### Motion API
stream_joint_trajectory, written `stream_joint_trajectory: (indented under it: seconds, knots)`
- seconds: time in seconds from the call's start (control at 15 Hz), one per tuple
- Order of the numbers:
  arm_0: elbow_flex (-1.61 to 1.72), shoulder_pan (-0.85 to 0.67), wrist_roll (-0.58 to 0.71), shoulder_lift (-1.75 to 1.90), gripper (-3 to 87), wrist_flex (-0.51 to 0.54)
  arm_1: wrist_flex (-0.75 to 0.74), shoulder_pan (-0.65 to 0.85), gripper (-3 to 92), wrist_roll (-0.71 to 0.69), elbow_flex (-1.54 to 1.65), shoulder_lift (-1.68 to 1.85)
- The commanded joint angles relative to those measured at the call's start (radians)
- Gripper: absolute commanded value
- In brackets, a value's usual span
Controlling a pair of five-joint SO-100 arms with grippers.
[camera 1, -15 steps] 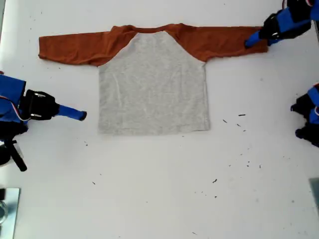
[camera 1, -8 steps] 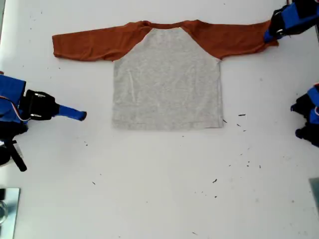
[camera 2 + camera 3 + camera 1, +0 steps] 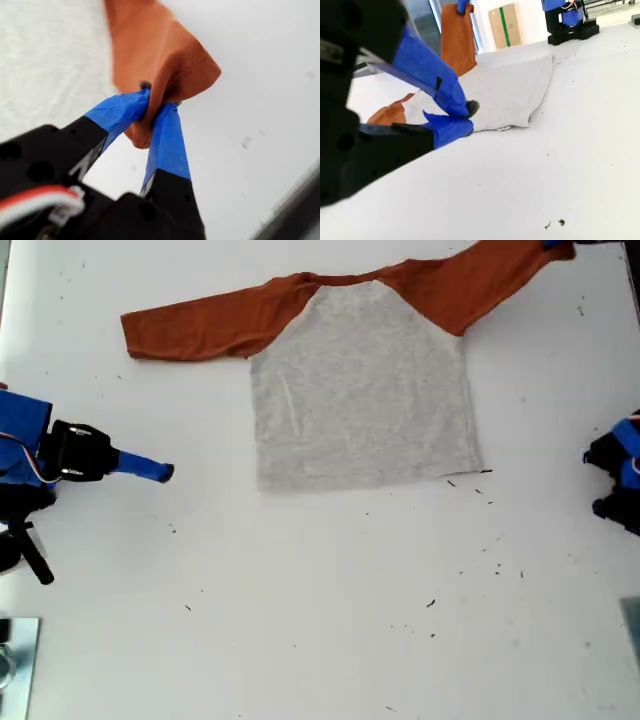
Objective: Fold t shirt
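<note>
The t shirt (image 3: pixel 360 390) lies flat on the white table (image 3: pixel 320 640), except for one raised sleeve. My first gripper (image 3: pixel 155 107) pinches 1 sleeve cuff (image 3: pixel 170 60); my second gripper (image 3: pixel 457 117), pressed together and empty, waits nearer the other sleeve.

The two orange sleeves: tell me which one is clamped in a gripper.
The sleeve at the exterior view's upper right, its cuff pinched in my first gripper. The other sleeve lies flat and untouched; my second gripper holds nothing.

Nothing readable is showing in any view: no words, labels, brands or numbers are appearing on anything in these pictures.
</note>
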Motion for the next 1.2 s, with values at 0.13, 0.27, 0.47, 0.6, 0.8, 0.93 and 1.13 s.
stream_joint_trajectory:
  seconds: [0.13, 0.27, 0.47, 0.6, 0.8, 0.93, 1.13]
  knots:
    - [0.011, 0.020, -0.006, 0.008, -0.2, -0.003, -0.255, -0.515, 3.5, 0.221, 0.015, -0.117]
    - [0.011, 0.017, -0.008, 0.008, -0.2, -0.003, -0.356, -0.756, 19.3, 0.301, -0.071, -0.273]
    - [0.011, 0.012, -0.009, 0.008, -0.2, -0.003, -0.121, -0.758, 14.4, 0.336, -0.313, -0.298]
    - [0.011, 0.011, -0.009, 0.008, 0.7, -0.003, -0.051, -0.632, 14.3, 0.331, -0.143, -0.071]
    - [0.011, -0.011, -0.005, 0.008, -0.2, -0.003, -0.055, -0.525, 5.0, 0.370, 0.456, 0.342]
    - [0.011, -0.008, -0.021, 0.008, -0.2, -0.003, -0.135, -0.569, 3.6, 0.465, 0.877, 0.632]
    - [0.005, -0.029, -0.262, 0.009, -0.3, 0.006, -0.101, -0.655, 3.5, 0.574, 1.206, 0.950]
